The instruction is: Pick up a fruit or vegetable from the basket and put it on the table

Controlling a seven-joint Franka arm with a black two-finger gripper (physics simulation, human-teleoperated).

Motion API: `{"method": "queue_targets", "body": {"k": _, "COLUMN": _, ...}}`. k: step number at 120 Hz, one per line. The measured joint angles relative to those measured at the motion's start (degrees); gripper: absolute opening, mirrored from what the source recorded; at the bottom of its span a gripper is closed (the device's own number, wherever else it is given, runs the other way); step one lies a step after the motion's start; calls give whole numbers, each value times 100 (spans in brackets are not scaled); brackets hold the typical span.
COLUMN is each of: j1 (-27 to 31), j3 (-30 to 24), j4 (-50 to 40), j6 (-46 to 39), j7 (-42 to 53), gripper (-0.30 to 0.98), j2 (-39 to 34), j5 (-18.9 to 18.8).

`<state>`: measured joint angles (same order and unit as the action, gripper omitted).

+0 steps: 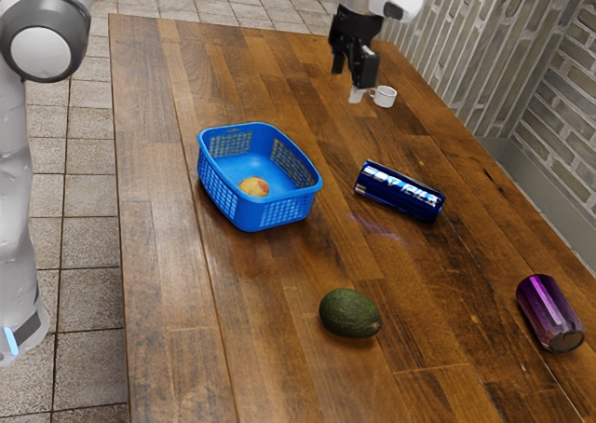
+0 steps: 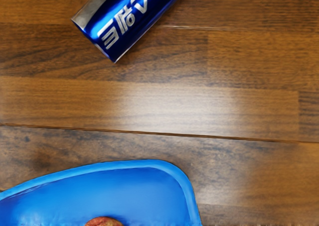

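Round fruit (image 1: pixel 253 186), one: contained in blue basket (image 1: pixel 250 213), between seven and eight o'clock from gripper (image 1: pixel 354 78) in the exterior view; fingers parted, nothing gripped; approach judged underway, centring overhead, then lowering, being required.

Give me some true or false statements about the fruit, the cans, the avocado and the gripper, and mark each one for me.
1. The fruit is in the basket. True.
2. The avocado is in the basket too. False: it lies on the table, outside the basket.
3. The blue can lies on its side. True.
4. The gripper is shut on the fruit. False: it is open, away from the basket.
5. The purple can is inside the basket. False: it is on the table.
6. The basket is blue. True.
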<state>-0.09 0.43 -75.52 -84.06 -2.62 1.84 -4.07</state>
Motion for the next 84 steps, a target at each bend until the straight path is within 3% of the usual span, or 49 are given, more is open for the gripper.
{"method": "queue_targets", "body": {"k": 27, "j1": 174, "j3": 13, "j4": 60, "j6": 197, "j7": -187, "gripper": 69, "j2": -3, "j5": 14}}
{"method": "queue_targets", "body": {"k": 48, "j1": 379, "j3": -47, "j4": 1371, "j6": 779, "j7": -296, "gripper": 69, "j2": -142, "j5": 168}}
{"method": "queue_targets", "body": {"k": 68, "j1": -347, "j3": 821, "j4": 1378, "j6": 1138, "j7": -378, "gripper": 69, "j2": -76, "j5": 196}}
{"method": "queue_targets", "body": {"k": 84, "j1": -38, "j3": 951, "j4": 1329, "j6": 1264, "j7": -431, "gripper": 69, "j2": 174, "j5": 197}}
